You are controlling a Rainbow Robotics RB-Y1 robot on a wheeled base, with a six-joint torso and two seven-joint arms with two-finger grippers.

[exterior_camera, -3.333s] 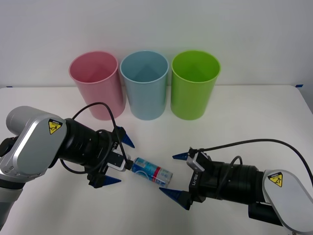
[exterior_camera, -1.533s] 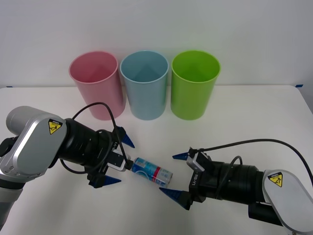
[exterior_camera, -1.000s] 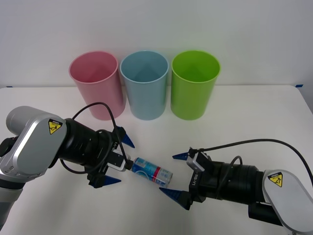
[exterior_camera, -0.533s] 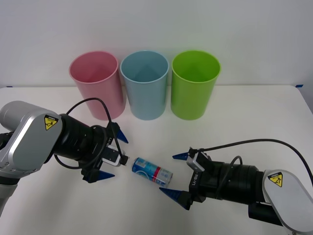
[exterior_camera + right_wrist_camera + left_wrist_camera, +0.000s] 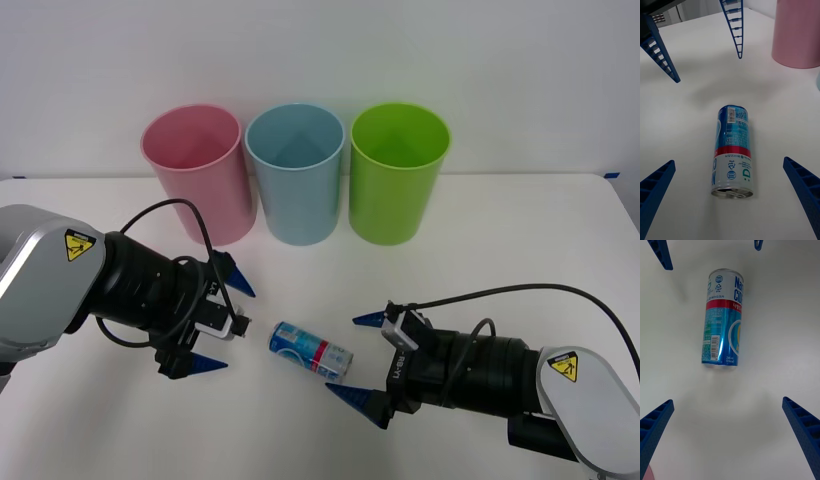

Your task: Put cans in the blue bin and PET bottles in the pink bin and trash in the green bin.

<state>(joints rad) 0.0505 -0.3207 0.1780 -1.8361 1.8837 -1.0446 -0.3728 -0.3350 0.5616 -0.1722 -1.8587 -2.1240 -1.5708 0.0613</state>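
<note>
Blue-and-white can (image 5: 311,351) lies on its side on the white table (image 5: 520,230), between the left gripper (image 5: 220,325) and right gripper (image 5: 365,365), both spread wide, touching nothing. Pink bin (image 5: 195,170), blue bin (image 5: 296,170), green bin (image 5: 398,170) stand behind; interiors look bare.

Your white table (image 5: 520,230) carries the blue bin (image 5: 296,175) upright at its back edge, with the pink bin (image 5: 196,172) and green bin (image 5: 399,172) flanking it, and the can (image 5: 311,350) lying on its side in front of it.
</note>
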